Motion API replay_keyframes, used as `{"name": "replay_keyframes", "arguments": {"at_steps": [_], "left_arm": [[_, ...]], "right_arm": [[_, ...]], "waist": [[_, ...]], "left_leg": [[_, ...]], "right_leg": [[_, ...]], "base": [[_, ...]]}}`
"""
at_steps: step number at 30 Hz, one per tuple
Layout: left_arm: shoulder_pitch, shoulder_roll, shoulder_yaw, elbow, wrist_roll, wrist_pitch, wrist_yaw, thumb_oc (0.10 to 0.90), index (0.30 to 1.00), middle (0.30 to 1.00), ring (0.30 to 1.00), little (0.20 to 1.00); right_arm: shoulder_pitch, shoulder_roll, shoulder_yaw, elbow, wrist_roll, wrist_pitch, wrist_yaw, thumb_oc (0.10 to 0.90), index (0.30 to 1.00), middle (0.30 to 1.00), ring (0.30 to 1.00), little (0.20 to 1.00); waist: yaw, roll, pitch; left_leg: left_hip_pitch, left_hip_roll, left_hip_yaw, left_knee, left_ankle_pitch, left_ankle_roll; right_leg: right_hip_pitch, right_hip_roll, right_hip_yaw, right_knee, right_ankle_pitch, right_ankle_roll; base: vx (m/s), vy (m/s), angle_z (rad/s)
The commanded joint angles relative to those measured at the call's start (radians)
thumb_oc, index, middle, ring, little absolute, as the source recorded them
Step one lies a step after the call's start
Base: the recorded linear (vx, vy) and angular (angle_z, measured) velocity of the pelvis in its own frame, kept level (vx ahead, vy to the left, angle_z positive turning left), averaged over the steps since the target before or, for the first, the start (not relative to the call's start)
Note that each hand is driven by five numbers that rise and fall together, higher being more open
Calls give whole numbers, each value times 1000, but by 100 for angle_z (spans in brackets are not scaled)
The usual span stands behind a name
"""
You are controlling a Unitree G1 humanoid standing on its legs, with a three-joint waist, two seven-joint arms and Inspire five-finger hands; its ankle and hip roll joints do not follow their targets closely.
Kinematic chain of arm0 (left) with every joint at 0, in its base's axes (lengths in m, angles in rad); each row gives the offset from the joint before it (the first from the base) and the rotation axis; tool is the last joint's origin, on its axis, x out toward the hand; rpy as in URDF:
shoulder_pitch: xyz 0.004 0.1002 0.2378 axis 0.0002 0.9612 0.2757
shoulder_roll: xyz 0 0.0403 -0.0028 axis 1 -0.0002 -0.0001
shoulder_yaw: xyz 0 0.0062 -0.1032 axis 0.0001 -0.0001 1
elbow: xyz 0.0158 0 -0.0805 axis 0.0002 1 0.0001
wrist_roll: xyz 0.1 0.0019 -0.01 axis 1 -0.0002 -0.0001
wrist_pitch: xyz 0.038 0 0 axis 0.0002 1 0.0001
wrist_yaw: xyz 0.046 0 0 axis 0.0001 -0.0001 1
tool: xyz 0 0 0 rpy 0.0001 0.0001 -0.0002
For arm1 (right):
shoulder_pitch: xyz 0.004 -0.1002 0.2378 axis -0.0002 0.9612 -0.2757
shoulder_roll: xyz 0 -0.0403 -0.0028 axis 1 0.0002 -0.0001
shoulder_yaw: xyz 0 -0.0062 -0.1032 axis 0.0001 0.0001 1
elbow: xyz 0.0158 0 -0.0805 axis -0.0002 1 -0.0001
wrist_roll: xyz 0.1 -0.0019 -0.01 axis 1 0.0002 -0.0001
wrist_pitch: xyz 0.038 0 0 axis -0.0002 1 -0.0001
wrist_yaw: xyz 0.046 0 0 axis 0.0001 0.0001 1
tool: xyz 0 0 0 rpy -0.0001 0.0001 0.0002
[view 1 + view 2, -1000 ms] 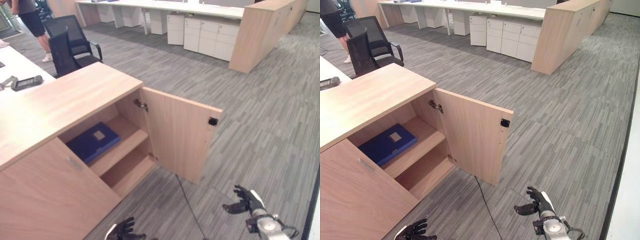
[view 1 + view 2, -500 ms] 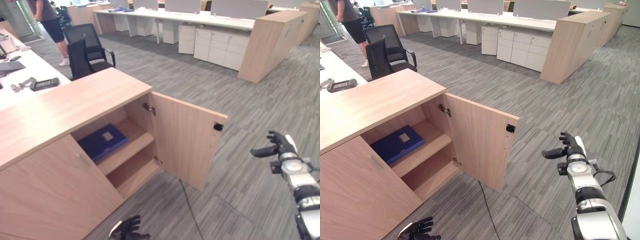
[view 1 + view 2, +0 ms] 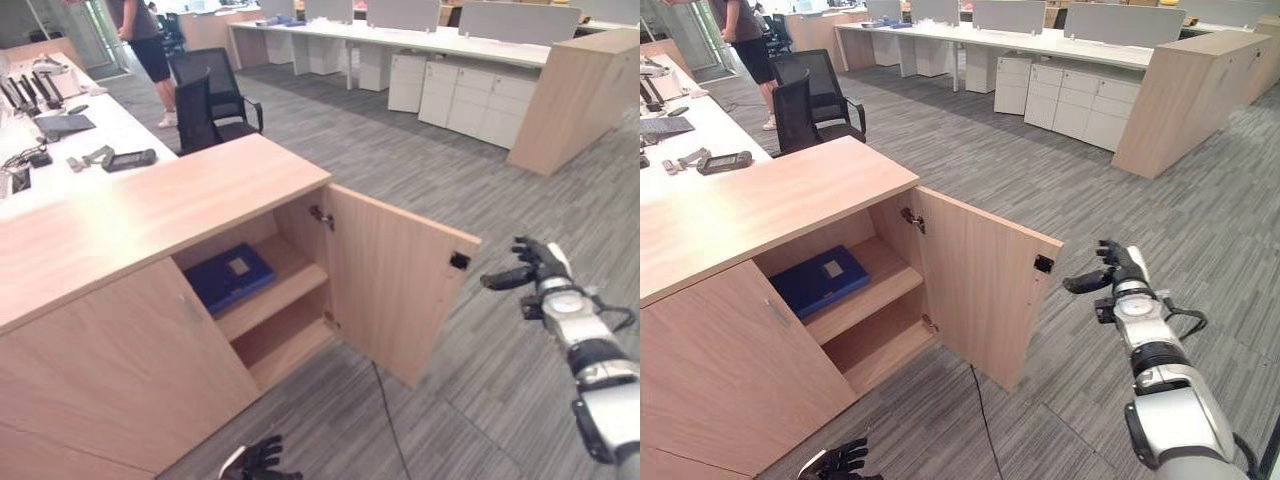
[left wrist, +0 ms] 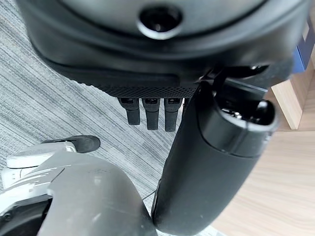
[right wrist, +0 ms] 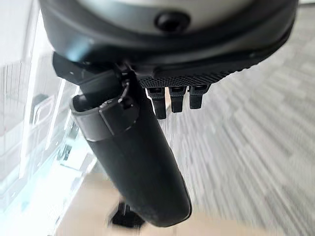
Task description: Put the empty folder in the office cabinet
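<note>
Since a second ago the right hand (image 3: 1110, 272) has risen from low near the floor to door height, and it now hovers beside the free edge of the open cabinet door (image 3: 985, 290), apart from it. Its fingers are relaxed and grasp nothing. The left hand (image 3: 840, 462) hangs low by the floor, fingers loosely spread and empty.

The blue folder (image 3: 820, 281) lies flat on the upper shelf (image 3: 875, 290) inside the cabinet (image 3: 760, 330), so placement appears done; the step in hand is judged to be closing the door. To do it well, the right hand should meet the door's outer face near the free edge with straight fingers and push steadily along the hinge arc until the latch (image 3: 1043, 264) seats.

Nothing on the carpet (image 3: 1060, 200) blocks the swing, and the folder sits clear of the shelf front. A phone (image 3: 725, 161) and other devices lie on the white worktop (image 3: 685, 125) behind; two office chairs (image 3: 815, 95) and a person (image 3: 745, 40) stand well apart.
</note>
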Motion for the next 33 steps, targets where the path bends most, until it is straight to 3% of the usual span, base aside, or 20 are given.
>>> {"name": "replay_keyframes", "arguments": {"at_steps": [1,15,21,26,28,33], "left_arm": [[-72,64,-43,-27,-23,-46,17,800,900,900,900,900],[-84,47,-49,-19,-3,-45,36,800,900,900,900,900],[-96,37,-31,-3,6,-45,51,800,900,900,900,900],[-100,24,24,19,19,-44,69,800,900,900,900,900],[-97,21,53,18,24,-41,70,800,900,900,900,900],[-105,15,70,14,35,-46,69,800,900,900,900,900]], "right_arm": [[-159,-8,47,-40,31,-69,-27,800,900,900,900,900],[-73,205,159,-147,-50,-53,22,800,900,900,900,900],[-3,224,193,-307,-52,-60,44,800,900,900,900,900],[179,205,179,-559,-47,-78,88,800,900,900,900,900],[291,183,142,-695,-54,-90,111,800,900,900,900,900],[379,175,104,-787,-68,-109,112,800,900,900,900,900]], "waist": [[31,-50,-30],[38,-46,-21],[24,-46,-14],[6,-46,-4],[9,-41,5],[29,-28,23]], "left_leg": [[8,37,7,16,-68,-48],[6,41,5,16,-69,-49],[4,46,7,17,-66,-52],[-2,56,0,21,-58,-61],[-19,62,-20,22,-41,-77],[-86,52,-58,27,-7,-108]], "right_leg": [[52,-39,7,53,-151,62],[50,-39,7,47,-151,58],[45,-38,9,53,-154,54],[39,-31,3,71,-167,47],[38,-23,-19,77,-177,40],[33,-25,-83,55,-177,40]], "base": [[-2,14,5],[0,3,2],[-8,-6,-9],[-10,-21,3],[-39,-65,20],[-75,-24,37]]}}
